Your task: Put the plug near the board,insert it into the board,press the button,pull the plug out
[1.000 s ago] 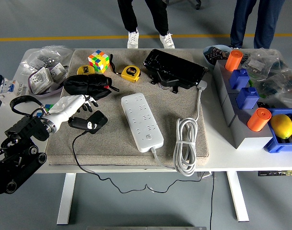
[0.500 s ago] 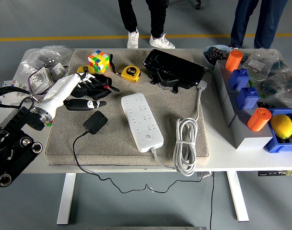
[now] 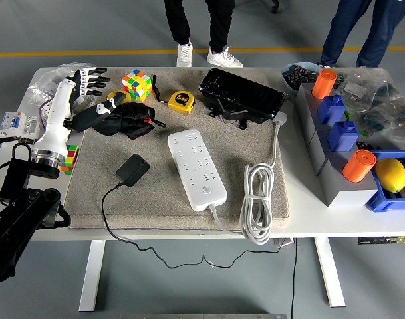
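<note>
A grey mat (image 3: 255, 133) covers most of the white tabletop (image 3: 302, 226). At its far edge sit a Rubik's cube (image 3: 137, 84), a yellow tape measure (image 3: 181, 101) and a glossy black case (image 3: 242, 97); a crumpled black pouch (image 3: 126, 119) lies near the cube. A second small cube (image 3: 70, 159) rests at the mat's left edge, with clear plastic bags (image 3: 49, 86) beyond. To the right stand grey blocks (image 3: 335, 179) carrying blue pieces (image 3: 343, 135) and orange cylinders (image 3: 358, 165), and a lemon (image 3: 390, 175) lies in a blue bin. Two people's legs (image 3: 202, 26) stand past the far side.

plug (image 3: 132, 169): black adapter, lay flat on the mat, cord trailing off the front
board (image 3: 197, 169): white strip, sat right of it, apart
</note>
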You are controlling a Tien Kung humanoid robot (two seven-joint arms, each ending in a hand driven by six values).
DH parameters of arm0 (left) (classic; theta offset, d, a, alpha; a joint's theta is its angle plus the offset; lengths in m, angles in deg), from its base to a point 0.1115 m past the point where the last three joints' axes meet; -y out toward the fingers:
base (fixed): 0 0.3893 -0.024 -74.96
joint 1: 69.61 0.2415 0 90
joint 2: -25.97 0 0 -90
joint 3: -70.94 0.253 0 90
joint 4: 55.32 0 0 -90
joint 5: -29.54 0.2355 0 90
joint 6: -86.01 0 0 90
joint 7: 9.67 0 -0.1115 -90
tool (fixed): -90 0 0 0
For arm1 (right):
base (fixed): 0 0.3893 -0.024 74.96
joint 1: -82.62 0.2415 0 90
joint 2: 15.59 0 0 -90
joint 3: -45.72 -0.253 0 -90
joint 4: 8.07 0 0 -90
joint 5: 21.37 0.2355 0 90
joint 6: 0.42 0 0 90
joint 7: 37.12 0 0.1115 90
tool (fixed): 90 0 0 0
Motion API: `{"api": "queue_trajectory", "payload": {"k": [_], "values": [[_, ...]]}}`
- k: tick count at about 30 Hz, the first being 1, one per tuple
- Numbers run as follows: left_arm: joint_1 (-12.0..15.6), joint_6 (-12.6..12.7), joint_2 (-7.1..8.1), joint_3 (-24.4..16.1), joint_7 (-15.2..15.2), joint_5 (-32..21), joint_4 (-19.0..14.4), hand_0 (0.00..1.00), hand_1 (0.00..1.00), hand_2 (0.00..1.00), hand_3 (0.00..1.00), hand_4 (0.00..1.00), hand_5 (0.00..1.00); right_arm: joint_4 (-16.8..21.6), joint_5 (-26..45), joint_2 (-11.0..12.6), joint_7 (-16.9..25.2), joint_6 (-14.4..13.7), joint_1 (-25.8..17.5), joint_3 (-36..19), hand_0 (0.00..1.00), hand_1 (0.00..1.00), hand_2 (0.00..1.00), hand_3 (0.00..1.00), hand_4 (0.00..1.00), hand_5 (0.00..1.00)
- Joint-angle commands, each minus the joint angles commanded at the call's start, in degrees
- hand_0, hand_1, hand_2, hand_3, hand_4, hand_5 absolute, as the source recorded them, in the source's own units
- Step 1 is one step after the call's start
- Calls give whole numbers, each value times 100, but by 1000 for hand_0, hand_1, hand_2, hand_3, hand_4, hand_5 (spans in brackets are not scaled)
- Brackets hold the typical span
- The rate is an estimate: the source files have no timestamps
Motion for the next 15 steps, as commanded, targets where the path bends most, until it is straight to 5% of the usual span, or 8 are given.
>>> {"api": "queue_trajectory", "payload": {"k": [15], "values": [[6,-58,-72,-439,42,-105,32,544,642,643,642,930,401,-34,-81,-4,-189,-10,34,-141,606,612,561,549,758,240]]}}
